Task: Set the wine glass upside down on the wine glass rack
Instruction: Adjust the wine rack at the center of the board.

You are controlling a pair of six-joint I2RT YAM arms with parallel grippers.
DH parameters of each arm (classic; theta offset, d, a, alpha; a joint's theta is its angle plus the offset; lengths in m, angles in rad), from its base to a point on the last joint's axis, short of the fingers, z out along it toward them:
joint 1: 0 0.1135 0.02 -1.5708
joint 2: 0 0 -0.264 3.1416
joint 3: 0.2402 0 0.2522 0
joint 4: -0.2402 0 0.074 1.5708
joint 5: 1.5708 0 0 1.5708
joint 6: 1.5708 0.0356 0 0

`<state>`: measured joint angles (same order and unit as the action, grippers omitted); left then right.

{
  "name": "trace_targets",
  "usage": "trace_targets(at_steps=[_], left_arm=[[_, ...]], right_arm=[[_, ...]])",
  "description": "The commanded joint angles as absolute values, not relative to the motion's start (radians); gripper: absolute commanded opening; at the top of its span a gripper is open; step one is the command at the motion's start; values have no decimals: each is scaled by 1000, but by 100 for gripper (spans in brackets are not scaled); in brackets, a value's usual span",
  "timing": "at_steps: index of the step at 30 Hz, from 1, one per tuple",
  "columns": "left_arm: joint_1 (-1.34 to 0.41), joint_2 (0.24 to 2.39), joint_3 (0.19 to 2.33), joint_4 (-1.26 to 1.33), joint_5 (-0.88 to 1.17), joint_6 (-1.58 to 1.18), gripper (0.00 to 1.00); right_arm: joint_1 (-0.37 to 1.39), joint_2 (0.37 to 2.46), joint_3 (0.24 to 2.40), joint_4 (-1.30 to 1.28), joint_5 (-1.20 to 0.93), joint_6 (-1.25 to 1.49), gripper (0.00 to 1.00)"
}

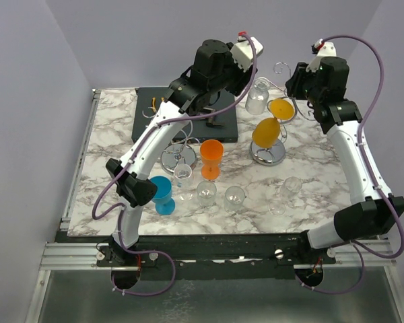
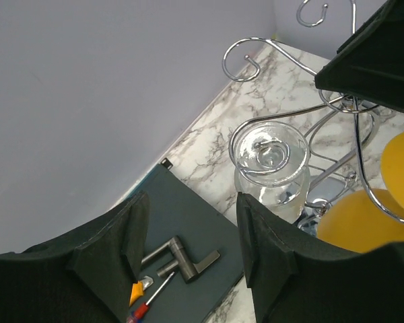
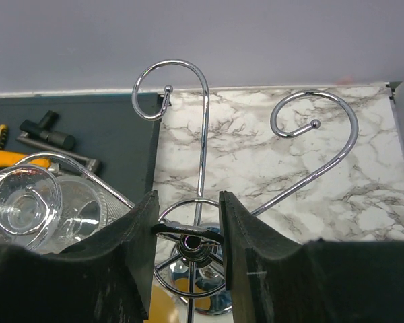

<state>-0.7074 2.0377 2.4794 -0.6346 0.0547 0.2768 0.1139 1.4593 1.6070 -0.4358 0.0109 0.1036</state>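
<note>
A clear wine glass hangs upside down, its foot resting in a chrome spiral arm of the wine glass rack. In the top view this glass sits at the rack's back left. My left gripper is open and holds nothing; the glass is just beyond its right fingertip. My right gripper is shut on the small ring at the top of the rack's post. One orange glass also hangs upside down from the rack.
A dark mat with a screwdriver and metal tools lies at the back left. A second chrome rack, an orange cup, a blue cup and several clear glasses stand along the front. The first rack's shiny base is at centre right.
</note>
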Motion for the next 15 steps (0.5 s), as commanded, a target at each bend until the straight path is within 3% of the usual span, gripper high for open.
trace_targets(at_steps=[1,15], left_arm=[[-694,1988,2470,-597,-38,261,60],[-648,1900,2372,-536,-88,238,60]], right_arm=[[156,1480,1683,-323,242,103,1],[215,1552,1763,-295,500,94,1]])
